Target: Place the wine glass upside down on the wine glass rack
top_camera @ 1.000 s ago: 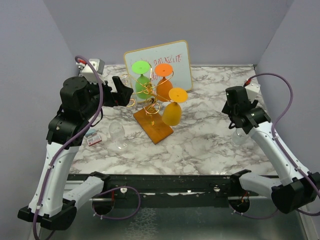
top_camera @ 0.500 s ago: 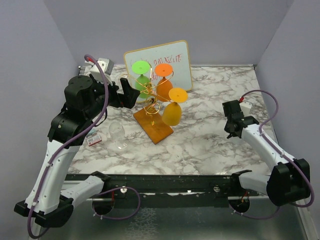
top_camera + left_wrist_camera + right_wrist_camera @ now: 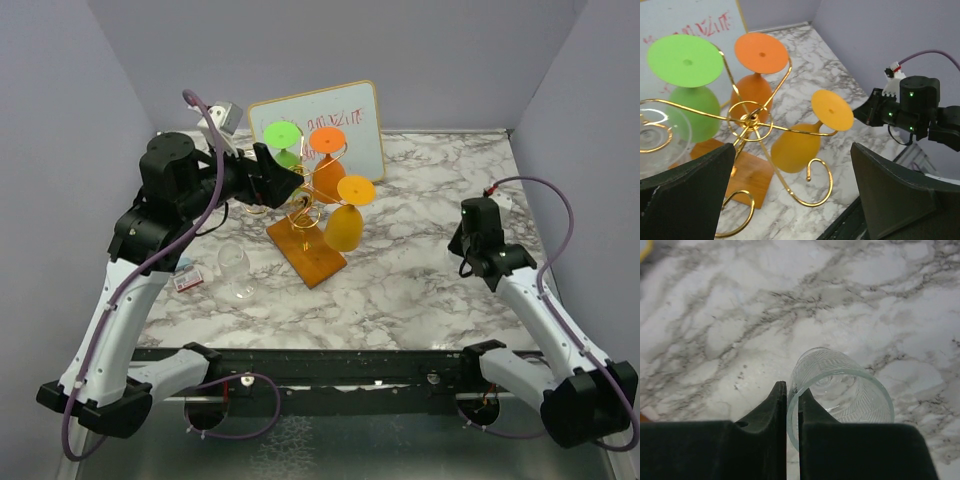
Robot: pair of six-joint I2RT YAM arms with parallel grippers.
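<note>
A clear patterned wine glass (image 3: 850, 390) stands on the marble at the right. My right gripper (image 3: 792, 390) is shut on its rim, one finger inside the bowl and one outside. In the top view that gripper (image 3: 472, 262) covers the glass. The gold wire wine glass rack (image 3: 305, 205) stands mid-table on its wooden base (image 3: 312, 258). My left gripper (image 3: 275, 172) hovers by the rack's left side, open and empty. In the left wrist view the left gripper (image 3: 792, 170) looks across at the rack's hub (image 3: 747, 120).
Green (image 3: 283, 135), orange (image 3: 327, 140) and yellow (image 3: 350, 210) glasses hang upside down on the rack. A clear foot (image 3: 655, 135) rests in a left arm. Another clear glass (image 3: 235, 268) and a small card (image 3: 185, 280) lie left. A whiteboard (image 3: 340, 120) stands behind.
My right gripper has closed onto the clear glass's rim. The left arm has swung right and up, closer to the rack, its jaws still wide.
</note>
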